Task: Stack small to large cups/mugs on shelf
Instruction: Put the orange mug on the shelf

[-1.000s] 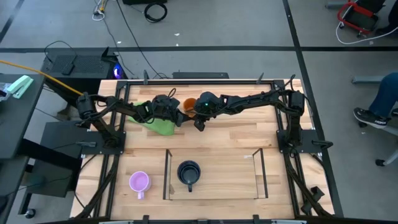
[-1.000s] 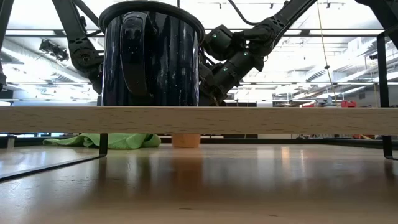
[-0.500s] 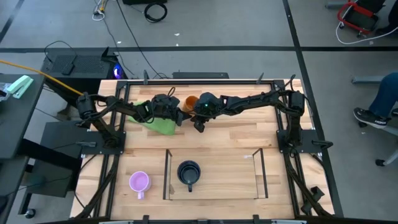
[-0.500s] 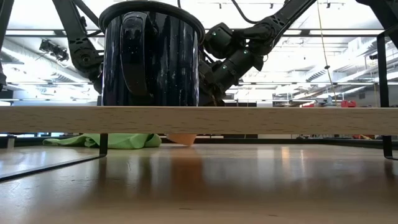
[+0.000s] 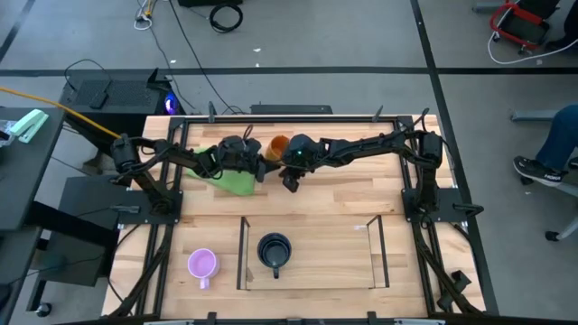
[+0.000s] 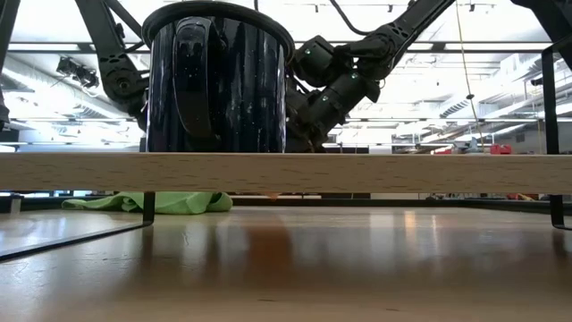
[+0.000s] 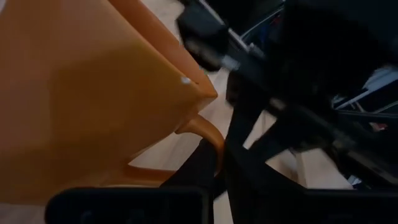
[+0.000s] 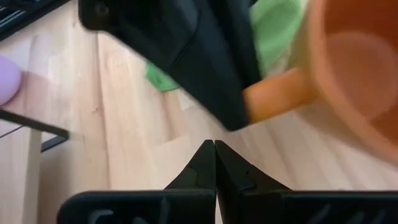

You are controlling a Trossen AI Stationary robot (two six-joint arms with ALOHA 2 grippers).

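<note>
We count one mug done: the black mug [image 5: 275, 250] stands on top of the shelf [image 5: 309, 284]. The purple mug [image 5: 202, 264] waits just outside the shelf's left panel. Behind the shelf, near the table's far edge, our left gripper [image 5: 262, 163] has closed on the orange mug's [image 5: 278, 144] handle, beside the green cloth [image 5: 234, 181]. Our right gripper [image 5: 288, 183] hangs shut and empty close by, crowding that spot. To the black mug's right the shelf top stays free.
</note>
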